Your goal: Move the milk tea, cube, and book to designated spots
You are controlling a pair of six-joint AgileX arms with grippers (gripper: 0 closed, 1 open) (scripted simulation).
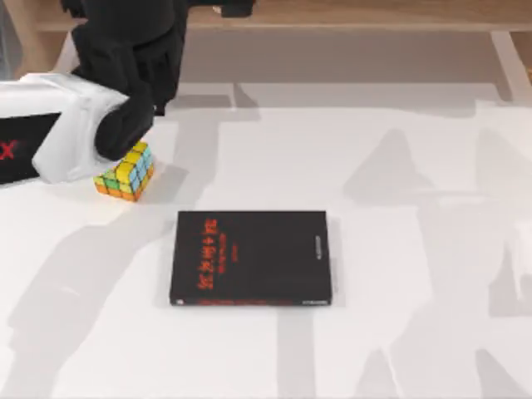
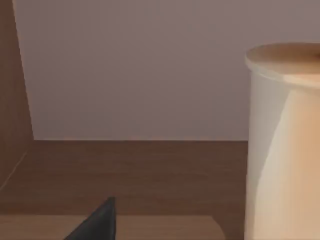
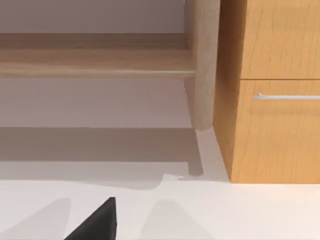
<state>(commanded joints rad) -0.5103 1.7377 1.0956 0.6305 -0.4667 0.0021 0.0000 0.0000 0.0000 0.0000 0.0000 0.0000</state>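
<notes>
The cube, scrambled in yellow, green, light blue and orange, sits on the white table near its left side. My left gripper hangs just behind and above it, reaching toward the wooden shelf at the back. In the left wrist view a tall white round cup with a pale tan top, the milk tea, stands close by on brown wood. Whether the gripper touches it I cannot tell. The book is on the table. A dark edge of my right gripper shows low over the white table.
A black book with red lettering lies flat in the middle of the table. A wooden shelf runs along the back. The right wrist view faces a wooden post and a drawer cabinet.
</notes>
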